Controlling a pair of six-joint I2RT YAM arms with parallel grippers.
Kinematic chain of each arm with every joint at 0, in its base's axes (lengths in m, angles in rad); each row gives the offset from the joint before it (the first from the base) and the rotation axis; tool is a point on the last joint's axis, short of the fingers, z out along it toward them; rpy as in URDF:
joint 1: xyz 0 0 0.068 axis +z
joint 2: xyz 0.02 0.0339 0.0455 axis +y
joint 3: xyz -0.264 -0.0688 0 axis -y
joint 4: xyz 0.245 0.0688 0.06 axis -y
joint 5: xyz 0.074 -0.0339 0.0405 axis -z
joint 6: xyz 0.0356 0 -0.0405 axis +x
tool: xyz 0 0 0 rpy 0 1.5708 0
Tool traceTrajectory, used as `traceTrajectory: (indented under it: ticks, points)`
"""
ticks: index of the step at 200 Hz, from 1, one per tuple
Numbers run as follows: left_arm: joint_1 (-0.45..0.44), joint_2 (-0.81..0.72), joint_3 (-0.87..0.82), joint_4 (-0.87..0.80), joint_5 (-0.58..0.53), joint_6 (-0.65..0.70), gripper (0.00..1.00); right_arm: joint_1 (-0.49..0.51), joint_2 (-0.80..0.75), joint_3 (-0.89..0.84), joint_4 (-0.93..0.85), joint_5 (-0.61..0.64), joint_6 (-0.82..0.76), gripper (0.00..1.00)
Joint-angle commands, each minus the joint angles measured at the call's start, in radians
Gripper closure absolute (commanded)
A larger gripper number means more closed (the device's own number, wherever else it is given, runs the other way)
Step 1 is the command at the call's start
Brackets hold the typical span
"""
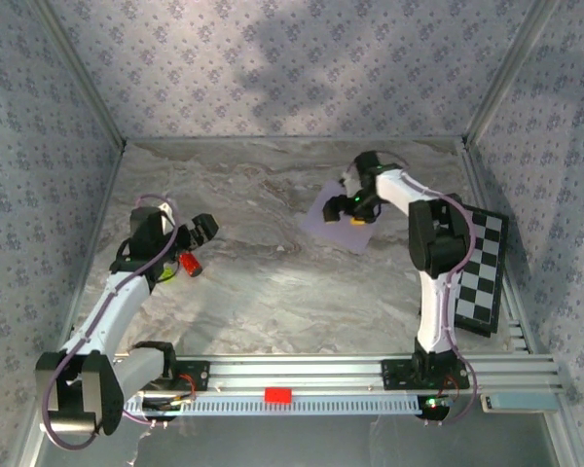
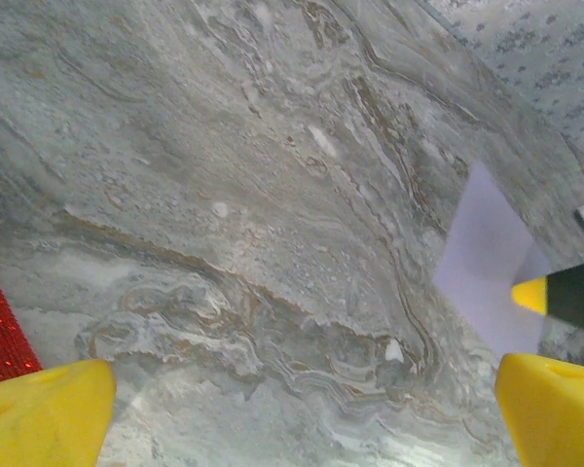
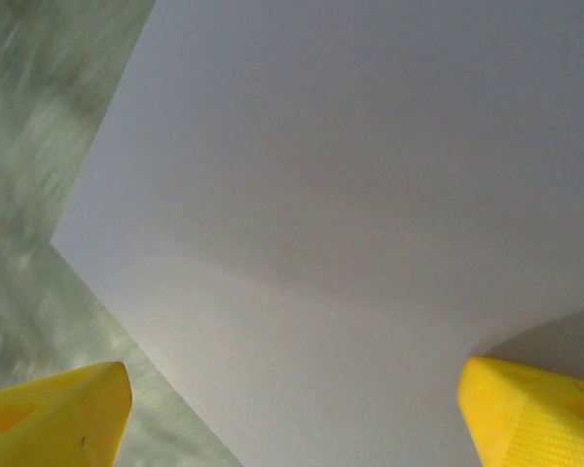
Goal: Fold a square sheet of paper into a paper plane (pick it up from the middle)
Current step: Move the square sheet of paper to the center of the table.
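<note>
The square sheet of paper (image 1: pixel 333 222) lies flat on the marble table at centre right, pale lilac and unfolded. My right gripper (image 1: pixel 354 208) is down over its middle. In the right wrist view the sheet (image 3: pixel 350 195) spreads under the gripper (image 3: pixel 292 418), whose yellow fingertips (image 3: pixel 535 413) stand wide apart on either side, open, with nothing pinched. My left gripper (image 1: pixel 190 246) hovers open over bare marble at the left. In its own view the gripper (image 2: pixel 297 418) faces the sheet (image 2: pixel 487 258) far off to the right.
A small red cylinder (image 1: pixel 190 264) lies by my left gripper and shows at the left edge (image 2: pixel 0 331) of the left wrist view. A black-and-white checkered board (image 1: pixel 482 272) leans at the right wall. Patterned walls enclose the table (image 1: pixel 273 292).
</note>
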Motion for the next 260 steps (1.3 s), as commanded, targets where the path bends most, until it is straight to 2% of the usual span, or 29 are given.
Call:
traceTrajectory:
  ticks: [1, 36, 59, 80, 107, 120, 140, 177, 213, 260]
  points:
    - [-0.019, -0.037, 0.023, -0.064, 0.007, -0.018, 0.00, 0.104, -0.012, -0.083, -0.119, -0.072, -0.155, 0.10]
    - [-0.025, -0.072, 0.018, -0.113, 0.013, -0.084, 0.00, 0.229, -0.034, -0.136, -0.103, -0.184, -0.189, 0.11]
    - [-0.025, -0.075, 0.028, -0.126, 0.021, -0.142, 0.00, 0.268, -0.045, -0.102, -0.170, -0.200, -0.166, 0.12]
    - [-0.026, -0.056, 0.074, -0.200, 0.050, -0.139, 0.00, 0.268, -0.109, -0.101, -0.144, -0.211, -0.099, 0.10]
    - [-0.029, -0.083, 0.068, -0.279, 0.060, -0.112, 0.00, 0.268, -0.241, -0.146, -0.045, -0.098, -0.034, 0.06]
    - [-0.031, -0.117, 0.061, -0.316, 0.102, -0.111, 0.00, 0.258, -0.318, -0.202, 0.028, -0.042, 0.029, 0.04]
    - [-0.031, -0.191, 0.036, -0.349, 0.123, -0.092, 0.00, 0.226, -0.392, -0.280, 0.074, -0.023, 0.150, 0.04]
    - [-0.027, -0.226, 0.058, -0.400, 0.150, 0.057, 0.00, 0.213, -0.536, -0.526, 0.251, 0.012, 0.355, 0.04]
    - [-0.011, -0.166, 0.132, -0.441, 0.185, 0.133, 0.01, 0.220, -0.551, -0.544, 0.273, 0.027, 0.453, 0.05]
    - [0.013, -0.161, 0.115, -0.445, 0.218, 0.118, 0.03, 0.224, -0.495, -0.511, 0.294, 0.027, 0.494, 0.08]
